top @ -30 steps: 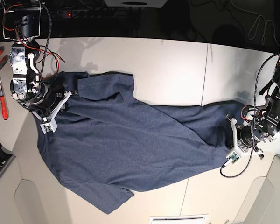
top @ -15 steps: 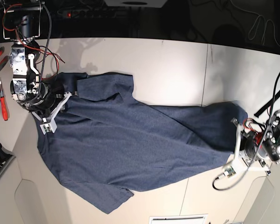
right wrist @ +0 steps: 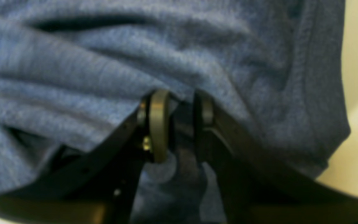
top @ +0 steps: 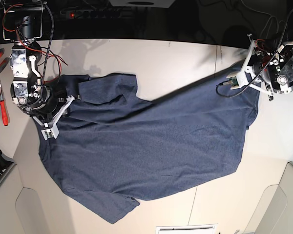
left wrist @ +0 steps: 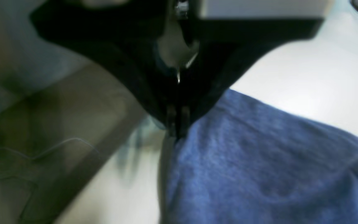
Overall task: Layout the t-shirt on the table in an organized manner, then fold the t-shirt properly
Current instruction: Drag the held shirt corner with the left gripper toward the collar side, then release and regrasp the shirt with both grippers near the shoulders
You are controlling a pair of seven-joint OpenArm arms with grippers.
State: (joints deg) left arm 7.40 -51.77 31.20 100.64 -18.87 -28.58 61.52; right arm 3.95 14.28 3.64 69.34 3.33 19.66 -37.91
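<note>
While the layout is underway, going left to right in the base view:
Right gripper point(top: 51, 127): jaws clamped on a fold of cloth near a sleeve.
T-shirt point(top: 151, 146): spread across the table point(top: 185, 58), hem edge lifted, wrinkled.
Left gripper point(top: 240, 78): fingers pinched on the far corner.
Progress: flattening unfinished; no fold made.

Left arm is up at the far right corner of the base view, wrist tipped inward, left gripper point(top: 250, 78) with jaws pressed together on the t-shirt point(top: 151, 146) edge. Right arm sits at the opposite side, bent low, right gripper point(right wrist: 179, 112) clamped on a fold of cloth between its fingers point(right wrist: 158, 124).
</note>
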